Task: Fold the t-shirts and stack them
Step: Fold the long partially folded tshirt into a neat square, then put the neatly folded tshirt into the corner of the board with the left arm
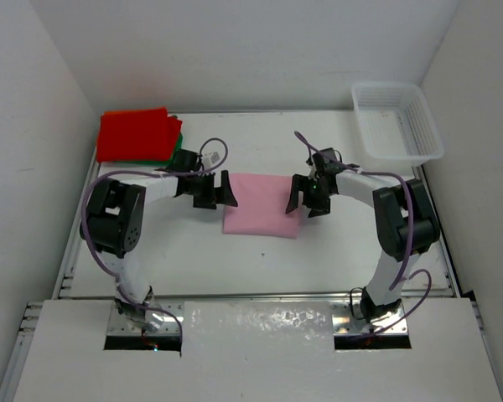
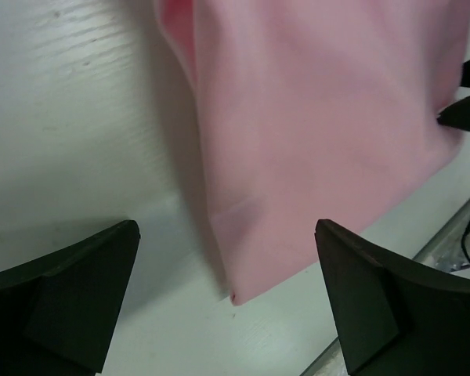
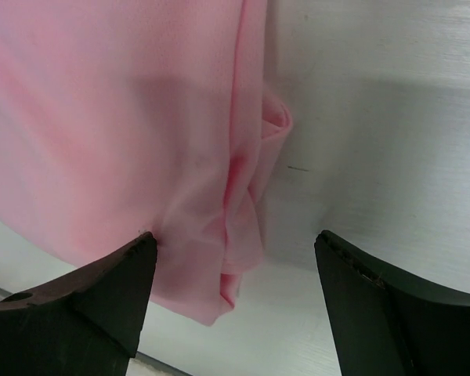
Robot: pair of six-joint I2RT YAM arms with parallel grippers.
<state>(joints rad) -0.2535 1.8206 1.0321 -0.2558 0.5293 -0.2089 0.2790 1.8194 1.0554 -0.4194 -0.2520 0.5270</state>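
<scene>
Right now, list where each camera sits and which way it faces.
Top external: above and behind the bases, looking down on the table; shows the left arm, the right arm, and the left gripper and right gripper flanking the folded pink shirt.
Left wrist: on the left arm, looking down past its open fingers at the shirt's corner.
Right wrist: likewise, past its open fingers at the shirt's bunched edge.
Shared: all three show the pink shirt.

Left arm and right arm bend inward; both jaws gape, empty.
</scene>
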